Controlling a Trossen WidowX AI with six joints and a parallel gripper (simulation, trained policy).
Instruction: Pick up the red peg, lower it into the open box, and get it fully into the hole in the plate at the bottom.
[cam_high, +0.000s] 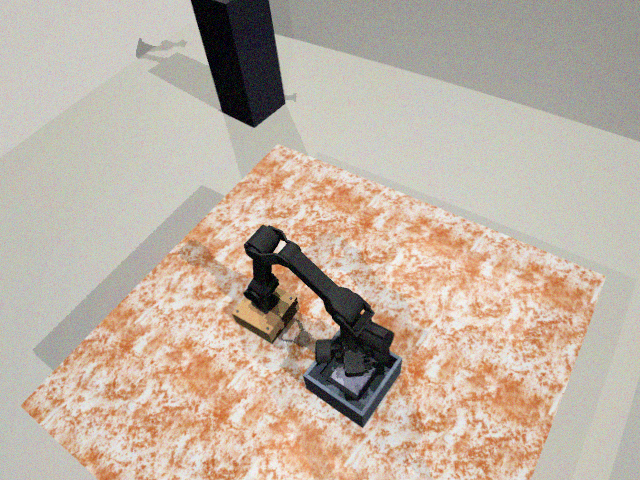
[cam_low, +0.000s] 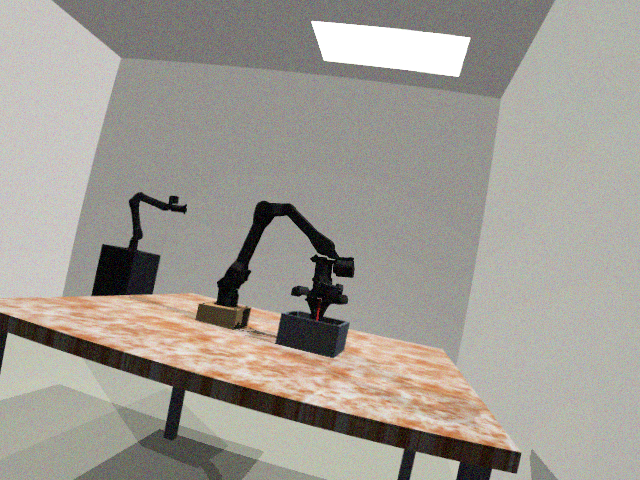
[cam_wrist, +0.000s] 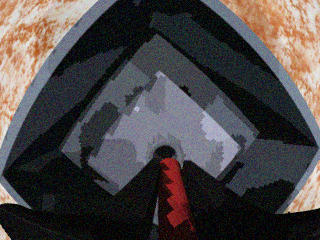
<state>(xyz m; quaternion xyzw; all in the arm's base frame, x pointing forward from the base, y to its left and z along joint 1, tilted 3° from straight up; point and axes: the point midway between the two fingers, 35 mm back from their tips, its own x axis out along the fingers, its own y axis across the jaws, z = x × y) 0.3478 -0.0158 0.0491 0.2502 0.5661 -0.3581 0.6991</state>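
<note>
From up top, the gripper (cam_high: 357, 364) (cam_low: 317, 316) (cam_wrist: 170, 166) is over the box (cam_high: 334, 402) (cam_low: 310, 335) (cam_wrist: 296, 107), in from the counter's near edge. From the side, the red peg (cam_low: 318, 310) (cam_wrist: 172, 200) hangs roughly upright, its lower end hidden by the box wall. By the wrist view, the fingers pinch it, its tip seemingly just short of the hole (cam_wrist: 164, 152); I'd nudge it across before lowering.

No readable text
You can't read any lettering, label, brand, number or sign on anything in these three views.
</note>
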